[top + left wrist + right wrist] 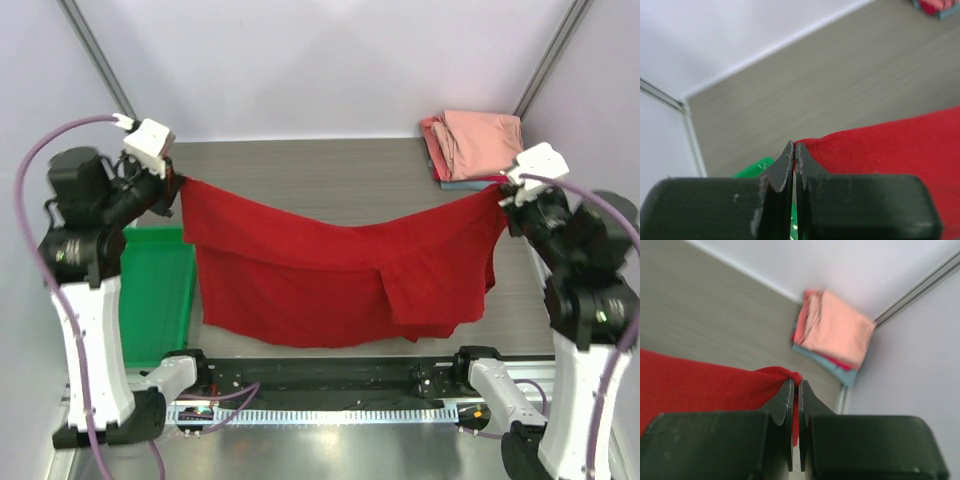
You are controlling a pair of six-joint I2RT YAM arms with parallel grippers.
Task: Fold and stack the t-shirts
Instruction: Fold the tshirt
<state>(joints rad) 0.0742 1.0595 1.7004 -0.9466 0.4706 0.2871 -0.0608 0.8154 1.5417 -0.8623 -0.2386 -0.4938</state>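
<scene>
At the near edge, the two arm bases stand on either side of a black rail [330, 385] that runs across the table [330, 175]. Just beyond the rail on the left lies a green plastic tray [160, 290], partly hidden behind the left arm. Its right rim is next to the hanging cloth. The deep red t-shirt [330, 270] is strung between the two arms like a curtain. Its top edge sags in the middle, and its lower hem hangs close to the rail. Whether the hem rests on the table cannot be told. A folded flap hangs right of centre, and the cloth blocks the view of much of the table's middle. The left gripper [178, 185] is raised above the tray's far end. In the left wrist view its fingers are pressed together with only a hairline gap, pinching the shirt's left corner, and red cloth bunches right at the tips. The right gripper [503, 190] is opposite at about the same height. Its fingers are likewise nearly closed, with a pinch of the shirt's right corner caught between them. Beyond the shirt the grey wood-grain tabletop is bare up to the white back wall. In the far right corner, close behind the right gripper, sits a stack of folded t-shirts [480, 145]. The top one is salmon-pink [837, 327], red shows beneath it, and a teal one [847, 375] is at the bottom.
</scene>
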